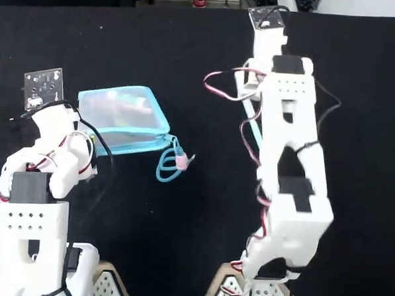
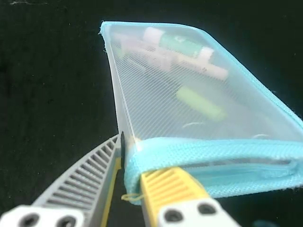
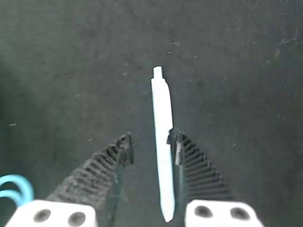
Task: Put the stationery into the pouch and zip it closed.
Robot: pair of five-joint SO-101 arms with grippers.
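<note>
On the black table [image 1: 156, 46], the left gripper [image 2: 130, 161] pinches a corner of the mesh pouch [image 2: 189, 118], with stationery [image 2: 182, 45] visible inside. The right gripper [image 3: 153, 139] stands partly open astride a pale pen [image 3: 161, 109] lying flat, ungripped, well apart from the pouch.

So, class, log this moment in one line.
left gripper: shut on translucent blue-edged mesh pouch | right gripper: open, straddling white plastic pen

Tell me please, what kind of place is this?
Probably a robot test bench in a lab or workshop: a table under black cloth, a left arm and a right arm mounted at its edge, and a mesh pouch.
</note>
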